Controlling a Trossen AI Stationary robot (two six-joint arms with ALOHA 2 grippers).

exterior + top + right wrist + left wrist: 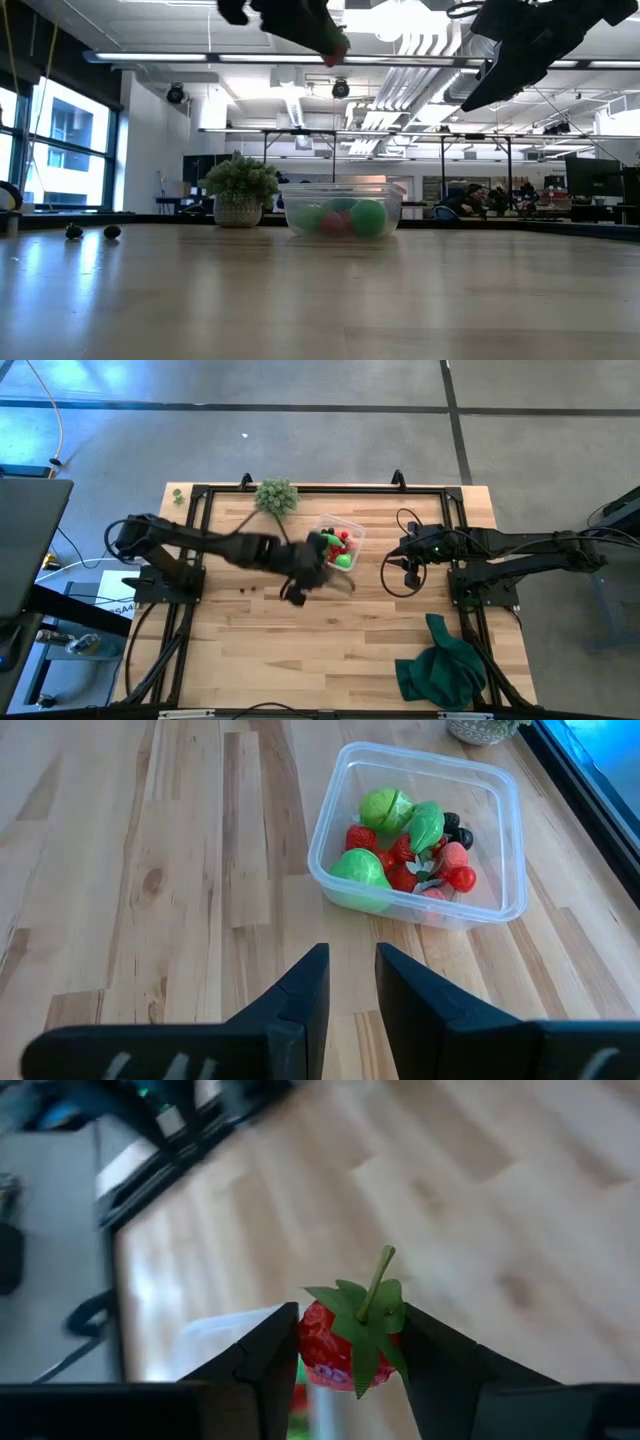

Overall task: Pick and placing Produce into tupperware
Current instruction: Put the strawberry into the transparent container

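Two small dark berries [243,590] lay loose on the bench toward its left side, just beside your left arm's base. Farther along, your left gripper [350,1345] hung above the bench beside the tupperware [352,526], its fingers [262,1355] clamped on a red strawberry [335,1350] with a green leafy cap and stem. Behind it, near the far edge, stood the spiky green potted plant. The tupperware sat toward the far edge near the middle of the bench and held the produce [405,850]: two bright green round pieces, a green oblong one, several red berries and a couple of dark ones. To its right, your right gripper [350,985] hovered over bare wood, apart from the container, its fingers empty with only a narrow gap between them. A dark green cloth [440,665] lay crumpled at the near right corner of the bench, well apart from everything else.
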